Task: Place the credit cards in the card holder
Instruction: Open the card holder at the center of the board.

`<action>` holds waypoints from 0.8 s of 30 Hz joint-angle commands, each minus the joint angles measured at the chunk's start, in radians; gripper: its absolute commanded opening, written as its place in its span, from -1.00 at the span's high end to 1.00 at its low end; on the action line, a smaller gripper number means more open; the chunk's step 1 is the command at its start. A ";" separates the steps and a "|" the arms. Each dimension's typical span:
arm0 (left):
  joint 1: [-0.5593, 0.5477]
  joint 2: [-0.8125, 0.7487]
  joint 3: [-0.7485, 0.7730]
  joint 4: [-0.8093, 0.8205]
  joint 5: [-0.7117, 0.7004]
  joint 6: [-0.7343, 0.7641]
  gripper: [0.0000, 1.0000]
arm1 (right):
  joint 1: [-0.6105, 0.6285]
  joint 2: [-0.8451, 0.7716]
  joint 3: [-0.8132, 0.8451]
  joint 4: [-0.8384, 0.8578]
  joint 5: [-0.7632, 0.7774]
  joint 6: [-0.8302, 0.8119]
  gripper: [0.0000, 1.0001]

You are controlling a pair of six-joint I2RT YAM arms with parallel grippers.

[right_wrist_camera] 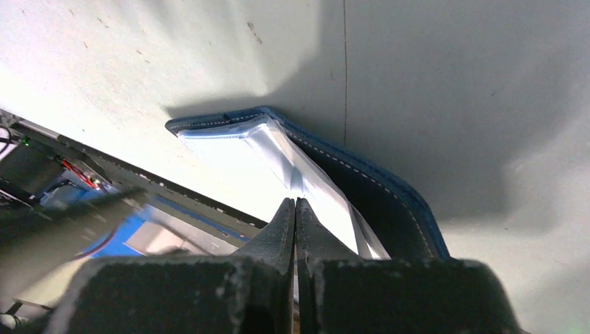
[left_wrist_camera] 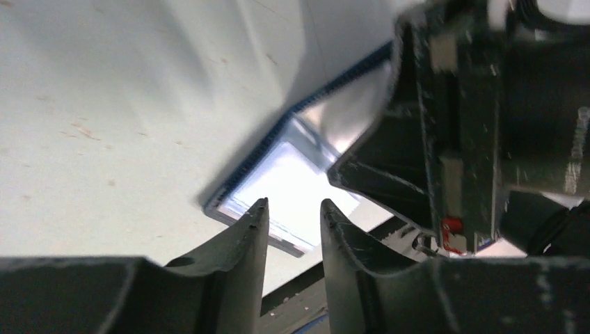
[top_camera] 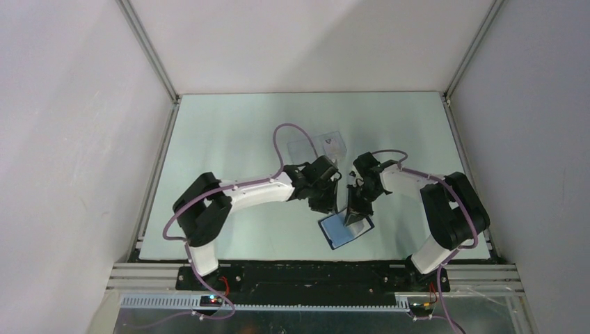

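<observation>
One pale green surface point(top_camera: 229, 139), white walls point(top_camera: 69, 139) around. The card holder point(top_camera: 346, 228) lies open near centre; the credit cards point(top_camera: 325, 145) are farther back. We see both arms bent inward over the holder: left gripper point(top_camera: 325, 202) jaws narrowly apart, empty; right gripper point(top_camera: 356, 211) jaws pressed together, tips at the holder's inner face.

I work in a lab test cell: plain white panels point(top_camera: 306, 42) on left, right and far sides, aluminium rails point(top_camera: 147, 49) framing my pale tabletop point(top_camera: 229, 139), a slotted cable duct point(top_camera: 299, 301) nearest.
</observation>
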 commanded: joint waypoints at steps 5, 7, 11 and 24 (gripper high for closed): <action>-0.117 0.051 -0.016 -0.007 0.004 -0.107 0.68 | -0.040 0.041 0.008 0.015 -0.006 -0.005 1.00; -0.121 0.075 -0.028 -0.008 0.002 -0.125 0.81 | -0.047 0.053 0.019 -0.008 0.027 -0.026 1.00; -0.115 0.115 -0.022 -0.047 -0.019 -0.127 0.99 | -0.055 0.054 0.038 -0.073 0.176 -0.056 1.00; -0.077 0.225 0.087 -0.184 -0.085 -0.035 1.00 | -0.037 0.061 0.040 -0.175 0.399 -0.040 1.00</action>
